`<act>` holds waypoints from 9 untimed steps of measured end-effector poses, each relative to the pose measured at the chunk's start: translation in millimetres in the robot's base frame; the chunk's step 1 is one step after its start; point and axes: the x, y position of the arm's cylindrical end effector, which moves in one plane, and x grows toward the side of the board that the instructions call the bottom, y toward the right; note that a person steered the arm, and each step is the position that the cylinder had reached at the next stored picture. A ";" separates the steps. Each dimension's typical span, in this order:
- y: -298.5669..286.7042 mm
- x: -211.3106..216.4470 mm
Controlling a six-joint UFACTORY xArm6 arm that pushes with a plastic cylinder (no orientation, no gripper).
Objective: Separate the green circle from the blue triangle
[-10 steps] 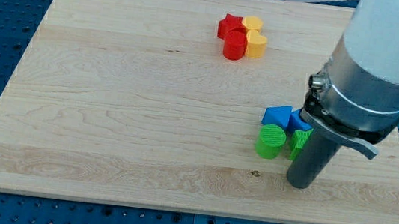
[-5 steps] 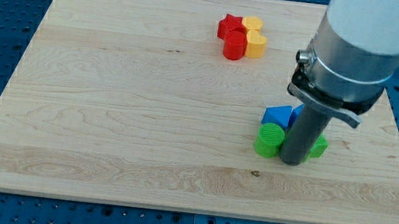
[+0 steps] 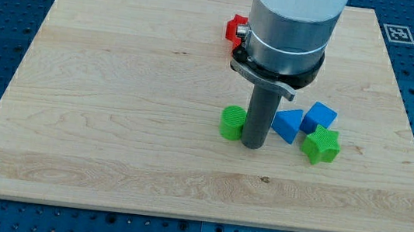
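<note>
The green circle (image 3: 231,123) lies on the wooden board (image 3: 117,82), right of the board's middle. My tip (image 3: 253,145) stands against its right side, between it and the blue triangle (image 3: 289,124). The triangle sits a short gap to the right of the rod. A blue cube (image 3: 319,117) and a green star (image 3: 321,145) lie just right of the triangle.
A red block (image 3: 234,30) shows at the view's top, mostly hidden behind the arm's body (image 3: 292,24); the blocks seen beside it earlier are hidden. A fiducial marker (image 3: 398,33) sits on the blue surface just right of the board's top right corner.
My tip swept left through the cluster. The green circle slid left, away from the blue triangle. The green star and blue cube are now uncovered on the right.
</note>
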 end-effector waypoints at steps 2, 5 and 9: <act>8.6 -17.8; -40.2 -6.1; -127.6 -14.0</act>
